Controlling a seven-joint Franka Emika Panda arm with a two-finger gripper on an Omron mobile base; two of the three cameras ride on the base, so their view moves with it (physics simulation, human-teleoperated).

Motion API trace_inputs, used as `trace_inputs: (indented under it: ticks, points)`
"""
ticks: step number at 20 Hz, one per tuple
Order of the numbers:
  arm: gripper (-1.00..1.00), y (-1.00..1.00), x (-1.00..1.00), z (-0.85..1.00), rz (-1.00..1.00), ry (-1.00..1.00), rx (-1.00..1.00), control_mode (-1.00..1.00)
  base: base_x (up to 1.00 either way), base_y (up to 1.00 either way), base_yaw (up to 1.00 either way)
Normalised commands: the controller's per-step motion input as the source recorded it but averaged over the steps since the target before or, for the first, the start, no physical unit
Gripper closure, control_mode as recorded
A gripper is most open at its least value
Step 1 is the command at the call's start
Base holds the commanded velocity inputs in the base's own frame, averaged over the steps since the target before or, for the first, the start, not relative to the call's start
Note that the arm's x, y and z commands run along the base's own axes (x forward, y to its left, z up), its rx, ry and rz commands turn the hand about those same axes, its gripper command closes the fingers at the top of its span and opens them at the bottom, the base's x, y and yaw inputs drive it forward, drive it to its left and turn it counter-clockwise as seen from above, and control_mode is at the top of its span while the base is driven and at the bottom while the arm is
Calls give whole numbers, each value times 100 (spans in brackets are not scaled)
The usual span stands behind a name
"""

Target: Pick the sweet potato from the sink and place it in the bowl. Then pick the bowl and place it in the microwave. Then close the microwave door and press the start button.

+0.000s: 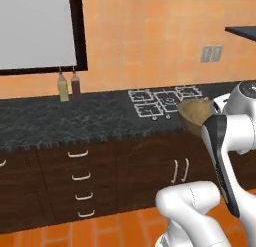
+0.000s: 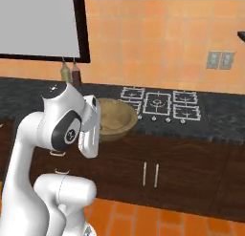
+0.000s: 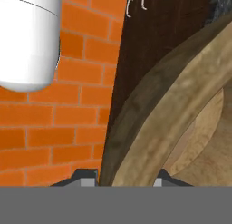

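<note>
Wooden bowl [image 2: 114, 118] carried clear of the counter.
The gripper [image 3: 120, 180] pinches its rim; stove grates [image 2: 159, 104] behind, two bottles [image 1: 69, 86] far left.

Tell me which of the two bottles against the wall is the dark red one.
The right-hand bottle, nearer the white-grated stovetop. Its neighbour, the left bottle, is pale olive-yellow. Both stand upright on the dark speckled counter, side by side.

your arm [image 2: 57, 134] is glossy white with rounded, tube-like links; a dark grey joint cap carries a small pale round mark, and a black strip edges one link.
</note>
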Motion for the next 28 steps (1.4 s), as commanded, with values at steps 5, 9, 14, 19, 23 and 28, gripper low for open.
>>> trace_inputs:
  ticks: [5,9,14,19,23,28]
  points:
    - [100,0,0,0,0,0,0,100,0,-8,99]
    - [100,0,0,0,0,0,0,100,0,-8,100]
    - [100,0,0,0,0,0,0,100,0,-6,98]
    - [100,0,0,0,0,0,0,100,0,-8,98]
    - [100,0,0,0,0,0,0,100,10,-27,89]
    - [100,0,0,0,0,0,0,100,28,-39,84]
